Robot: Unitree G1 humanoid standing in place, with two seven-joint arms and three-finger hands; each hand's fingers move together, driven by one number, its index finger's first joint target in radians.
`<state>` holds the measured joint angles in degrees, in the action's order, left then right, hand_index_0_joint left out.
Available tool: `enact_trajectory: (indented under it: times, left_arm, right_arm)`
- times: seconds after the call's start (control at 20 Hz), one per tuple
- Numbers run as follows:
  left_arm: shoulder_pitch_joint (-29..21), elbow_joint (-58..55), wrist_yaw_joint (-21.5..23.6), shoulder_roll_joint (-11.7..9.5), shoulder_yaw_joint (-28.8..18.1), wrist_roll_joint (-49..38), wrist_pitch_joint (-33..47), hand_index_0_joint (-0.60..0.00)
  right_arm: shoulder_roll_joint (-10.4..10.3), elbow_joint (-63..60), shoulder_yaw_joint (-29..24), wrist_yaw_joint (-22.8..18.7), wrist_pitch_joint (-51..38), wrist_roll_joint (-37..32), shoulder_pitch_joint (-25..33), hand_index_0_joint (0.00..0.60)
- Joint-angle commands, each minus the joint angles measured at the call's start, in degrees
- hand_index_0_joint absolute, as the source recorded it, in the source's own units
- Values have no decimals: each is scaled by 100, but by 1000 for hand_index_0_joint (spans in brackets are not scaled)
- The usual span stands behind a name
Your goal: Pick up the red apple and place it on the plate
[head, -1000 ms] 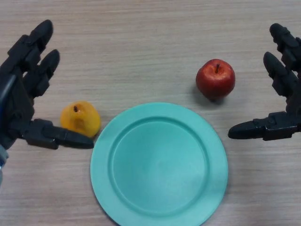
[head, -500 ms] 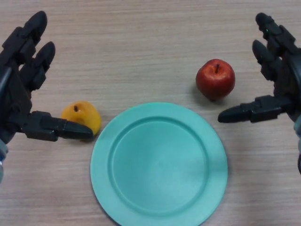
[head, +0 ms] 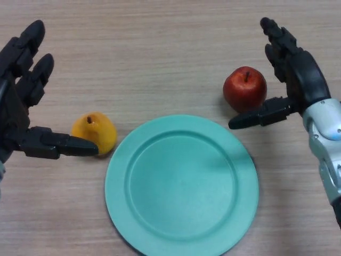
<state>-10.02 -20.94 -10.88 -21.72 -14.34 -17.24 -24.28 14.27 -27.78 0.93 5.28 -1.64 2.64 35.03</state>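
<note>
The red apple [head: 244, 88] stands upright on the table, just beyond the right rim of the teal plate [head: 181, 184]. My right hand [head: 298, 77] is open right beside the apple on its right. Its thumb reaches under the apple's near side and its fingers stretch past the far side; I cannot tell whether it touches the apple. My left hand [head: 16, 114] is open at the left edge, its thumb pointing toward the orange fruit. The plate holds nothing.
An orange-yellow fruit [head: 95, 132] sits left of the plate, close to its rim and next to my left thumb. The wooden table [head: 154, 53] stretches beyond both fruits.
My right hand has moved left and away from me, closing in around the apple. My left hand has drifted slightly left and away. Apple, plate and orange fruit have stayed put.
</note>
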Motion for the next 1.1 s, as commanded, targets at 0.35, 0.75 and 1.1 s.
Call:
enact_trajectory:
  times: [0.35,0.75,1.1]
  left_arm:
    - [-41,-64,13,-306,-597,27,1087,0]
    - [-9,57,125,-305,-736,63,1391,0]
    - [-99,115,293,-419,-865,9,1410,0]
  right_arm:
    - [102,-1648,-184,-811,-2007,875,1208,0]
    - [15,-3585,76,-1849,-2275,1962,2164,50]
    - [-193,-4108,-115,-2301,-2555,2068,2533,600]
